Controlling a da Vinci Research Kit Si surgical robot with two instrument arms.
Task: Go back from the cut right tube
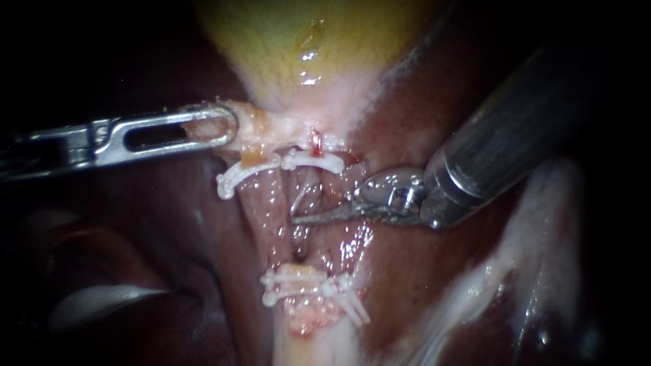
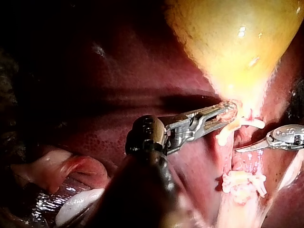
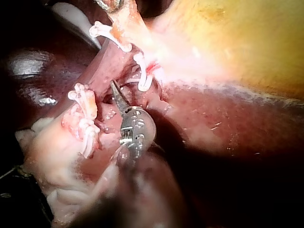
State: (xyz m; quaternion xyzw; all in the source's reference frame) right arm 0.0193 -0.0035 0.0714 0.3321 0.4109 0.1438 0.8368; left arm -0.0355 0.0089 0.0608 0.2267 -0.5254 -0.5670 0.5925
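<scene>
The yellow gallbladder (image 1: 298, 41) narrows to a pale neck, and my left instrument (image 1: 227, 125) is shut on the tissue there, also seen in the left wrist view (image 2: 228, 110). Below the neck sit two white upper clips (image 1: 247, 173) (image 1: 312, 163) and a cluster of lower clips (image 1: 305, 288). The right tube is cut; its red-tipped stump (image 1: 316, 141) stands above the upper clip. The left tube (image 1: 268, 200) is also cut between the clips. My right instrument (image 1: 298, 219), thin blades lying together, points into the gap of the cut tubes, as the right wrist view (image 3: 114, 85) shows.
Dark red liver (image 1: 169, 224) surrounds the tubes on both sides. Pale wet tissue (image 1: 542, 224) runs down the right of the endoscope view under the right instrument's shaft. A whitish fold (image 1: 102, 301) lies low at the left.
</scene>
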